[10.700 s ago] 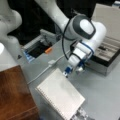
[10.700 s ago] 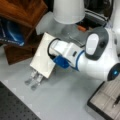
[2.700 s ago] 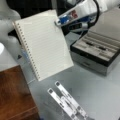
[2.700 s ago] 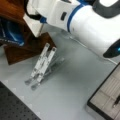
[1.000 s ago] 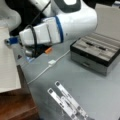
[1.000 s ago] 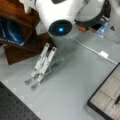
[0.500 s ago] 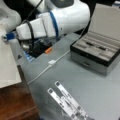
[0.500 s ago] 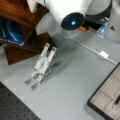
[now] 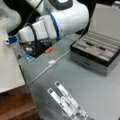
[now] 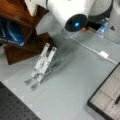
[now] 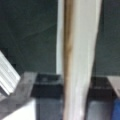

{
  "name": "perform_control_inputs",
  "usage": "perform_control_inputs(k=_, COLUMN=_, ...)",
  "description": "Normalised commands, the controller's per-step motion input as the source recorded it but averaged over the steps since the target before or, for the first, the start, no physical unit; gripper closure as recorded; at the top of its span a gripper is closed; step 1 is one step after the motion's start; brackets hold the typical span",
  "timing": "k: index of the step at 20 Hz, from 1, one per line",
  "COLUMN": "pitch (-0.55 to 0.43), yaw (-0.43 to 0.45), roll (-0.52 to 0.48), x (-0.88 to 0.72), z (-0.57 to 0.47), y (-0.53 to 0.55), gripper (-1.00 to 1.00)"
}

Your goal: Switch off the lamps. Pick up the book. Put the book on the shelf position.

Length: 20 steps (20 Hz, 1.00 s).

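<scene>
The book [image 9: 8, 65] is off the desk [image 9: 100, 87], clamped edge-on in the end effector [image 11: 77, 82] and carried over the shelf position [image 9: 15, 105]; not yet laid down.

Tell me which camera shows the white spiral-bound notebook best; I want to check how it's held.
A front view, where the white spiral-bound notebook shows its broad face at the left edge. In a front view only its corner peeks in at the top. The wrist view has it edge-on, clamped in the gripper.
</scene>
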Motion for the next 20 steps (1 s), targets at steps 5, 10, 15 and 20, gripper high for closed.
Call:
perform_control_inputs(k=5, pitch=-0.156, yaw=0.134, roll=-0.044, x=-0.30, z=-0.22, y=0.02, gripper=1.00)
perform_control_inputs(k=10, pitch=-0.174, yaw=0.087, roll=-0.010, x=-0.32, z=-0.20, y=0.02, gripper=1.00)
perform_control_inputs(k=15, pitch=-0.168, yaw=0.059, roll=0.042, x=-0.27, z=-0.12, y=0.00, gripper=1.00)
perform_control_inputs(k=20, pitch=-0.144, yaw=0.063, roll=0.099, x=-0.20, z=-0.04, y=-0.02, gripper=-1.00)
